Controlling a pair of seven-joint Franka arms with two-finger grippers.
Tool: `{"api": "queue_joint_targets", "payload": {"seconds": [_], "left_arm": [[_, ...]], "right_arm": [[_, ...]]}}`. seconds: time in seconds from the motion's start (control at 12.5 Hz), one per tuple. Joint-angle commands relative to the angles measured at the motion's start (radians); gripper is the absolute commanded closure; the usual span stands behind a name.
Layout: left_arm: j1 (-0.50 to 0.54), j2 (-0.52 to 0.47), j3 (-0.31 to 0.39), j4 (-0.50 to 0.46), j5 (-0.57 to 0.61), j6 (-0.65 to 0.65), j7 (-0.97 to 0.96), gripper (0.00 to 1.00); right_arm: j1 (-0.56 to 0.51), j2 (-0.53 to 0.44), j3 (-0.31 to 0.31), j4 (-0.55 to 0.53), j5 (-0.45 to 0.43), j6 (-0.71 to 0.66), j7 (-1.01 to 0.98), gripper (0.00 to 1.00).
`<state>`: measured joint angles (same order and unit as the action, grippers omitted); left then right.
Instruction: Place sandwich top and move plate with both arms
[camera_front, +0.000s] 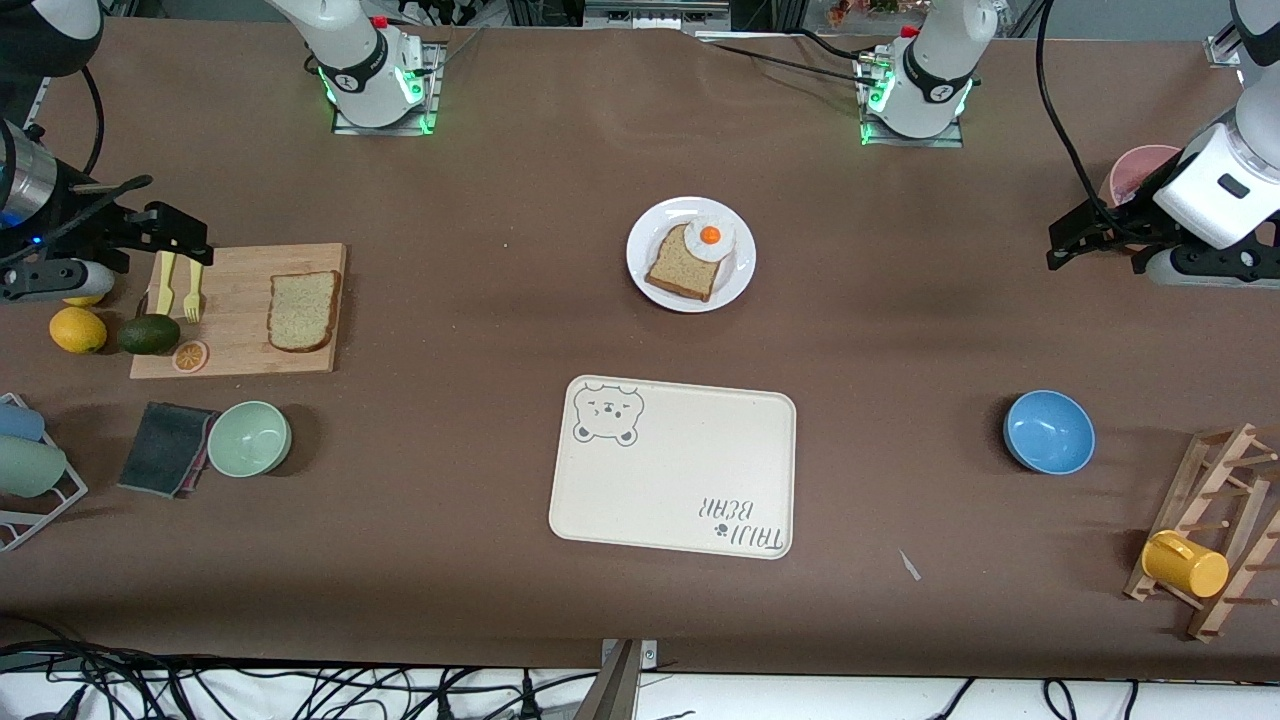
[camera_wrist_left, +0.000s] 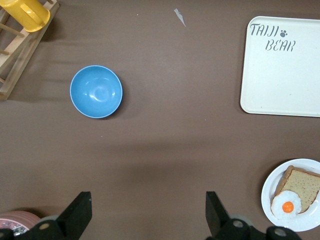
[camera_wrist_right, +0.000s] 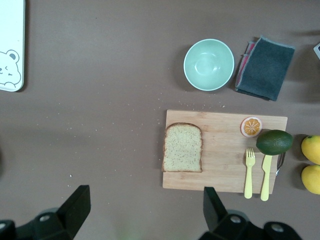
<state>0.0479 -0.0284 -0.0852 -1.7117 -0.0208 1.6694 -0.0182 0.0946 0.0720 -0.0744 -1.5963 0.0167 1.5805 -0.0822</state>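
Right now both arms are waiting at the ends of the brown surface (camera_front: 500, 180), each with its jaws spread wide and gripping nothing. The left gripper (camera_front: 1075, 240) is hanging over the left arm's end, close to a pink cup (camera_front: 1135, 170), and the right gripper (camera_front: 165, 235) is hanging over the edge of a wooden board (camera_front: 240, 350) at the right arm's end. The sandwich top (camera_front: 302, 311) is lying flat on that board, beside a yellow fork (camera_front: 192, 295) and yellow knife (camera_front: 162, 285), with an orange slice (camera_front: 190, 356) and an avocado (camera_front: 149, 334) at the board's edge and two lemons (camera_front: 77, 329) just off it. The plate (camera_front: 740, 275) is sitting mid-surface, between the two arm bases and the tray, carrying a darker bread slice (camera_front: 680, 268) with a fried egg (camera_front: 709, 237) overlapping one corner. A cream tray (camera_front: 672, 470) is lying nearer the front camera than the plate; it is showing a bear face in one corner and the words "TAIJI BEAR" with a paw print in the corner diagonal to it. A green bowl (camera_front: 249, 438) and a folded dark cloth (camera_front: 165, 448) are sitting nearer the camera than the board. A blue bowl (camera_front: 1048, 431) is sitting toward the left arm's end, near a wooden rack (camera_front: 1215, 540) holding a yellow mug (camera_front: 1184, 565).
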Motion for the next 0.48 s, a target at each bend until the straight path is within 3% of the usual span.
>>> {"api": "queue_joint_targets", "payload": {"seconds": [0.0,0.4], "left_arm": [[-0.003,0.002,-0.002,0.011,0.027,-0.01,-0.012,0.0],[-0.003,0.002,-0.002,0.011,0.025,-0.011,-0.012,0.0]], "right_arm": [[0.002,0.005,0.002,0.004,-0.001,0.001,0.004,0.0],[0.002,0.012,0.004,-0.001,-0.007,0.006,0.004,0.0]]}}
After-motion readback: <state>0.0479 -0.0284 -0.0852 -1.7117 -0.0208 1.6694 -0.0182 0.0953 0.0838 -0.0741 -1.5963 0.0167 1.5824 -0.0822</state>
